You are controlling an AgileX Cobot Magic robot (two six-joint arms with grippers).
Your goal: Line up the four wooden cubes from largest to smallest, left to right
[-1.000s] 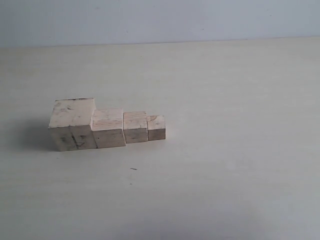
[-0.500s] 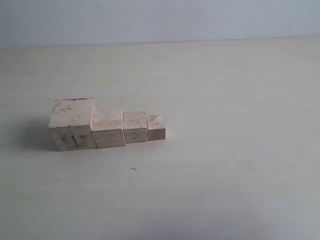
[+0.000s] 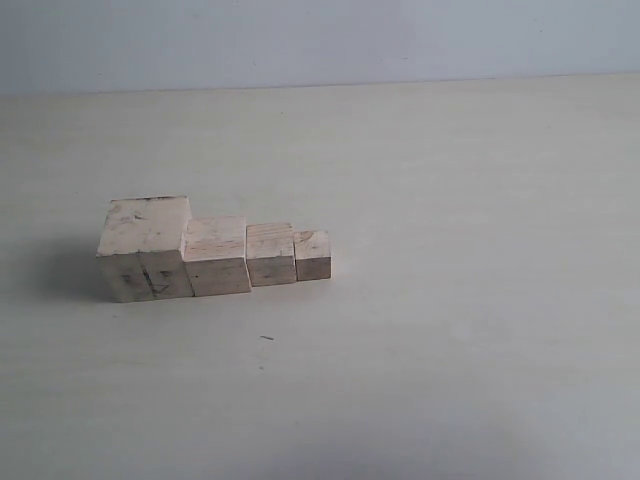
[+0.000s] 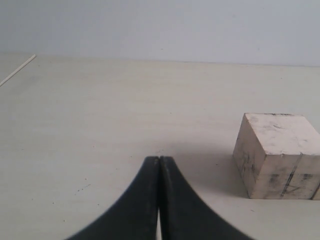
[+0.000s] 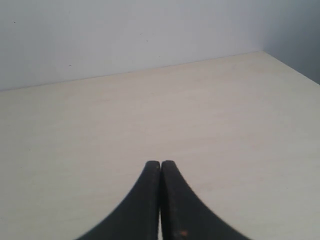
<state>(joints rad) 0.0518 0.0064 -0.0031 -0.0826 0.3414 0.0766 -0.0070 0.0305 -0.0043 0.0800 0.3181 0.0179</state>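
Observation:
Four pale wooden cubes stand touching in a row on the table in the exterior view: the largest cube (image 3: pixel 145 248), with dark marks and a crack line, at the left, then the second cube (image 3: pixel 216 256), the third cube (image 3: pixel 271 254) and the smallest cube (image 3: pixel 312 255). The left wrist view shows the largest cube (image 4: pixel 278 155) off to one side of my left gripper (image 4: pixel 159 159), which is shut on nothing. My right gripper (image 5: pixel 160 163) is shut too, with only bare table before it. Neither gripper shows in the exterior view.
The pale table (image 3: pixel 450 300) runs back to a light wall (image 3: pixel 320 40). A small dark speck (image 3: pixel 267 338) lies in front of the cubes. A thin pale line (image 4: pixel 17 70) shows far off in the left wrist view.

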